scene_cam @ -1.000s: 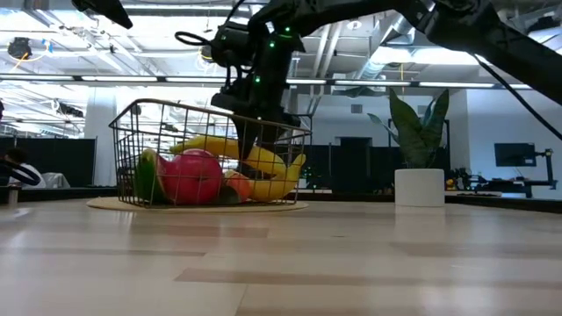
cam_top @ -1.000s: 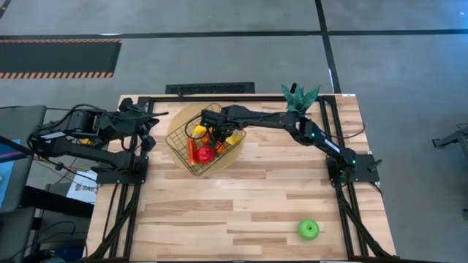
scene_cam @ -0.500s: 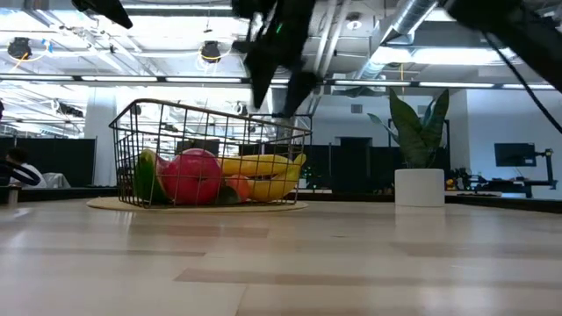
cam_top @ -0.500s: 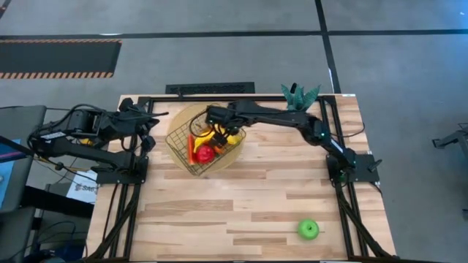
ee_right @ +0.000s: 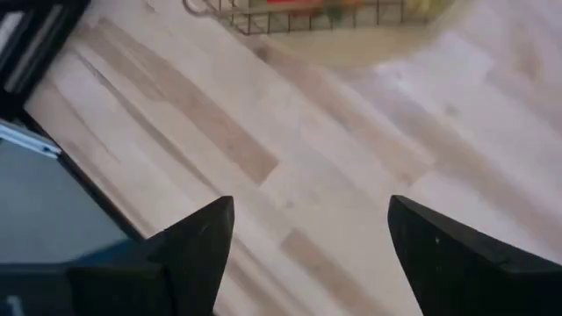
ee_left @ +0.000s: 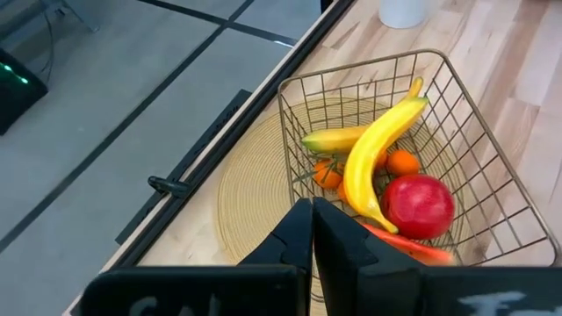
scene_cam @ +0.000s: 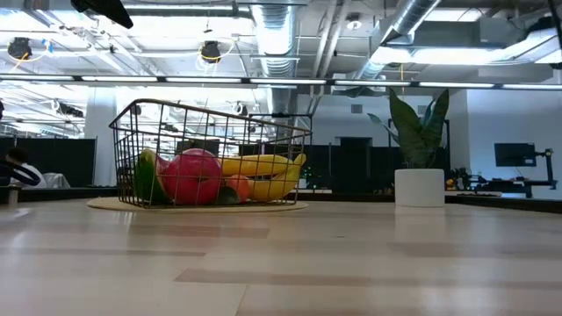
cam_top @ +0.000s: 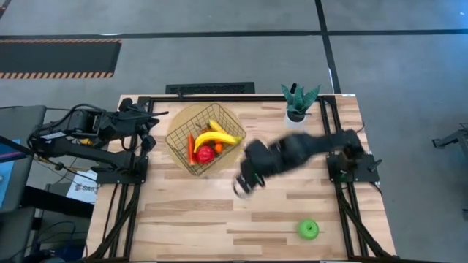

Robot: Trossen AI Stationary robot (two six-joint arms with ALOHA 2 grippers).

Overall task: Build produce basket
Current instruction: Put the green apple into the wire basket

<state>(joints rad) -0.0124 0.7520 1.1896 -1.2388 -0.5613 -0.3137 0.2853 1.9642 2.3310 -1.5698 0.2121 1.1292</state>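
The wire basket [cam_top: 203, 139] stands on a round tan mat [cam_top: 181, 117] at the table's far middle. In it lie two yellow bananas [ee_left: 379, 145], a red apple [ee_left: 420, 204], a red-orange stick [cam_top: 191, 148] and small orange pieces [ee_left: 403, 162]. A green apple [cam_top: 308, 229] sits alone on the table near the front right. My right gripper [cam_top: 245, 181] hangs blurred over the table's middle, in front of the basket. In its wrist view it [ee_right: 307, 233] is open with nothing between the fingers. My left gripper [ee_left: 312, 233] waits shut, to the left of the basket.
A green potted plant in a white pot [cam_top: 298, 102] stands at the far right, also in the low view [scene_cam: 417, 171]. Bare wood [cam_top: 219, 219] spreads across the table's front half.
My right gripper has risen out of the basket and swung fast toward the table's near edge and right, rolling as it went. It now hangs over the table's middle. One banana, which stood raised in the basket under the gripper, now lies settled among the other fruit.
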